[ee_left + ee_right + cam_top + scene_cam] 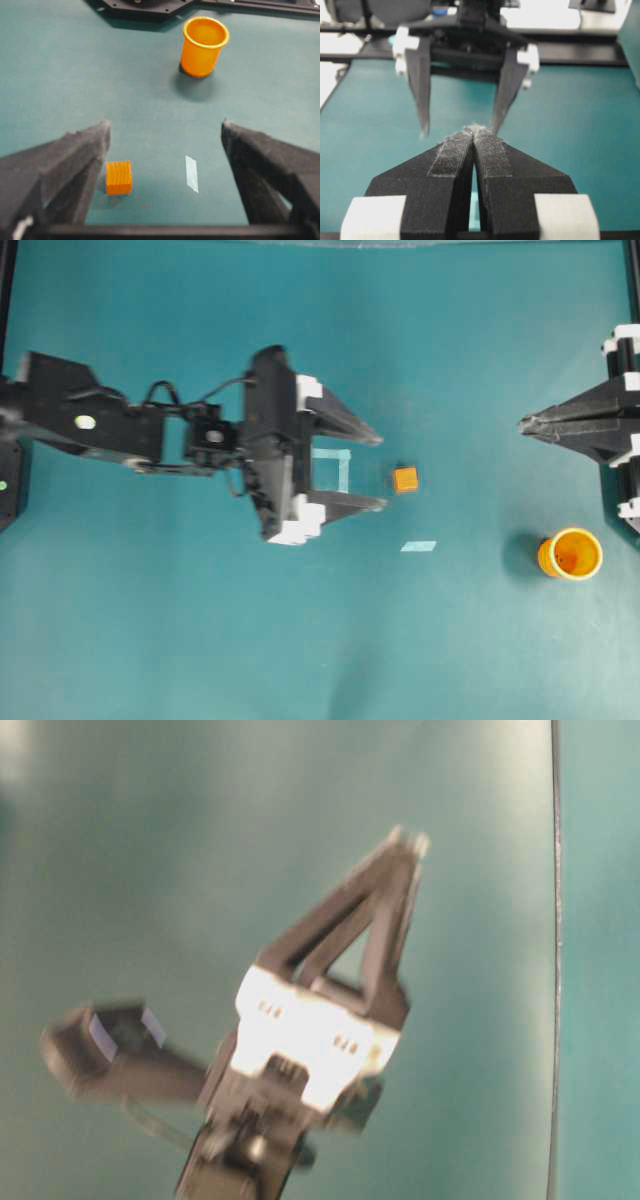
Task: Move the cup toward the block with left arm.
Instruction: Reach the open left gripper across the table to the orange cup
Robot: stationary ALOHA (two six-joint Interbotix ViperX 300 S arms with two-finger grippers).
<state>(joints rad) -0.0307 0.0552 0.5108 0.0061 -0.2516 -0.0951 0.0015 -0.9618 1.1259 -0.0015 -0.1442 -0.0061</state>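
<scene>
Cup (571, 554): orange with a pale yellow rim, upright on the surface at the lower right of the overhead view, well apart from the block and from both arms; in the left wrist view it stands at the upper middle of the frame, its mouth open upward.
Surface (200, 640): teal, seen in every view.
Left arm (120, 425): black, reaching in from the left edge of the overhead view toward the centre.
Left gripper (375, 472): fingers (75, 160) spread wide apart and grasping nothing; the tips point right, stopping just short of the block.
Right gripper (524, 423): at the right edge of the overhead view, above the cup; fingers (455, 155) pressed together at the tips, with nothing between them.
Tape outline (335, 468): pale square marking on the surface, between the left fingers.
Block (405, 479): small orange cube, just right of the left fingertips in the overhead view; in the left wrist view it sits at the lower left, beside the left-hand finger.
Tape strip (419, 546): small pale piece, below and right of the block.
</scene>
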